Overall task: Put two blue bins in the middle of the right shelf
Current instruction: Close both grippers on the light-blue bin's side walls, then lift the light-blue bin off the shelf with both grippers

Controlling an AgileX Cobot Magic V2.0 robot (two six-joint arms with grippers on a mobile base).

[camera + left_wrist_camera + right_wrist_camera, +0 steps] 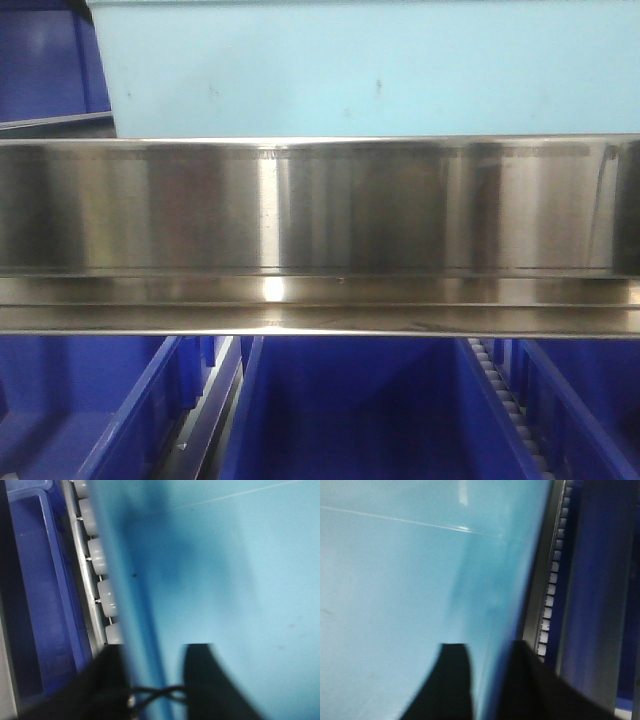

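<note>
Left gripper [154, 652]: black fingers set either side of one wall of the pale light-blue rectangular plastic bin [370, 70], pinching it. Right gripper [487, 650]: clamped likewise across the bin's other side wall. Bin: sits above the brushed stainless-steel shelf beam [320, 210], filling the upper front view. Dark blue plastic bins [350, 410]: side by side below the beam. White plastic rollers [102, 580]: one row just beside the pale bin's wall.

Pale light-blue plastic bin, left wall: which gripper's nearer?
Left. The left gripper straddles the left wall of the pale light-blue plastic bin, beside the white rollers. The right gripper straddles the opposite, right wall.
</note>
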